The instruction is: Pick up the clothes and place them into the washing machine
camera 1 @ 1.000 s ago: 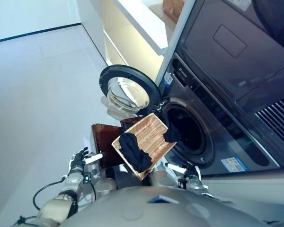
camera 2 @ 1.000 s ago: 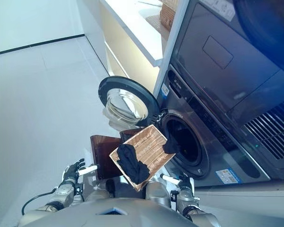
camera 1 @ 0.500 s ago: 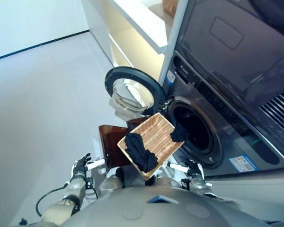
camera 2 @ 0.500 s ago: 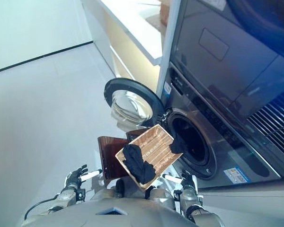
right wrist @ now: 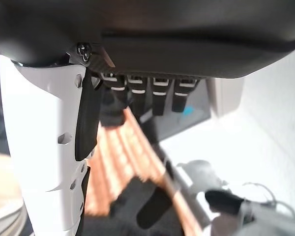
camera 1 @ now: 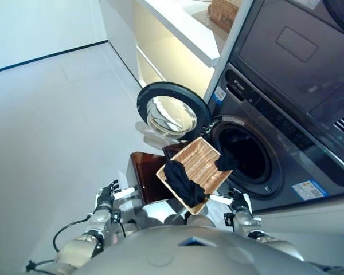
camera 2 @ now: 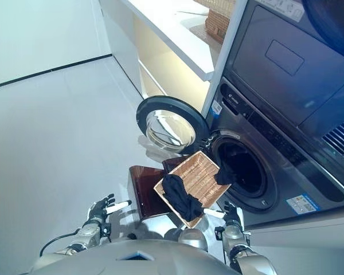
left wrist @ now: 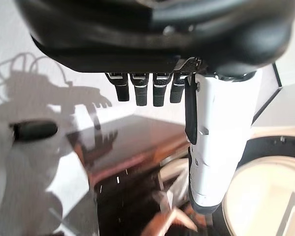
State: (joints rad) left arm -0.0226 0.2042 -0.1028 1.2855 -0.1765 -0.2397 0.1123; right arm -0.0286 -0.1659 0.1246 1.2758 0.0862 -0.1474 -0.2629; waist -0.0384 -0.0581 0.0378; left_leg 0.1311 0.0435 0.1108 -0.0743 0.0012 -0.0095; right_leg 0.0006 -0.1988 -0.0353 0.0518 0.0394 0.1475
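Woven wicker forms the shallow basket [camera 1: 198, 169] that sits tilted in front of the robot, resting on a dark brown glossy stool [camera 1: 146, 175]. Black clothes [camera 1: 182, 182] lie bunched across the near left part of the basket, and a second dark piece [camera 1: 225, 161] hangs over its far right edge, just at the mouth of the washing machine [camera 1: 275, 137]. The machine's round door [camera 1: 172, 112] stands swung open to the left, and its dark drum opening [camera 1: 247, 153] is just right of the basket.

The left hand [camera 1: 107, 197] hangs low at the near left, beside the stool and apart from it, with its white-covered thumb pointing toward the stool. In the left wrist view the hand [left wrist: 206, 132] shows its fingers [left wrist: 145, 91] short and relaxed in a row, the thumb straight out, nothing between them; the stool's glossy top shows beyond.

The right hand [camera 1: 236, 201] hangs low at the near right, just beside the basket's near corner, its white thumb reaching toward the wicker rim. In the right wrist view the hand [right wrist: 44, 142] has its fingers [right wrist: 160, 93] loosely extended and empty, with the wicker slats and black cloth showing past them. Whether the thumb touches the basket cannot be told.
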